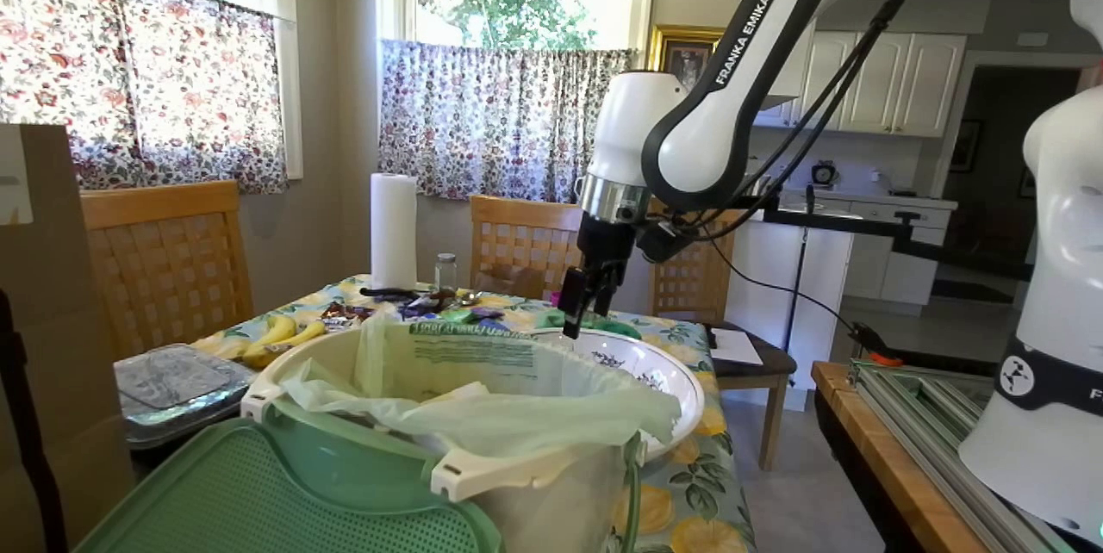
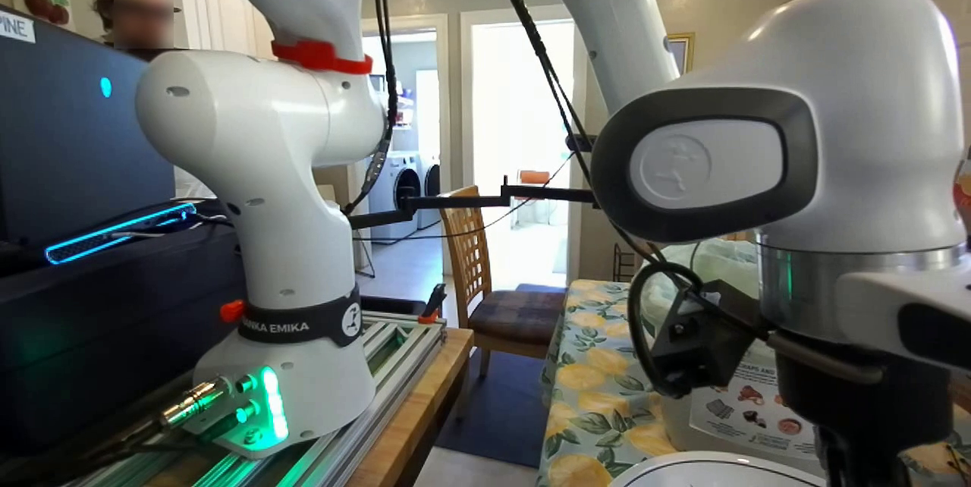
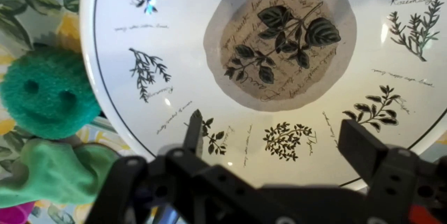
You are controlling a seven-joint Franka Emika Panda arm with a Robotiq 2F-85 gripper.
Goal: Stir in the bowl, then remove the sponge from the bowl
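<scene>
Plainly, the gripper [image 3: 276, 140] hangs over the bowl [image 3: 185, 63], its fingers [image 3: 363, 147] spread wide with nothing held between them; inside the bowl's pale rim run printed herb sprigs. Just outside that rim sits a green sponge [image 3: 50, 93] with a smiling face, though whether it touches the bowl I cannot tell. Next to it, also outside the bowl, lies a crumpled light-green item [image 3: 59, 175]. In an exterior view, a bin [image 1: 551, 514] with a translucent liner [image 1: 517, 422] stands beside the bowl, partly hiding it. Farther from the bowl, on the same fruit-printed tablecloth [image 1: 715, 497], are bananas [image 1: 280, 342] and a paper towel roll [image 1: 393, 234]; farther still hang flowered curtains [image 1: 508, 122].
</scene>
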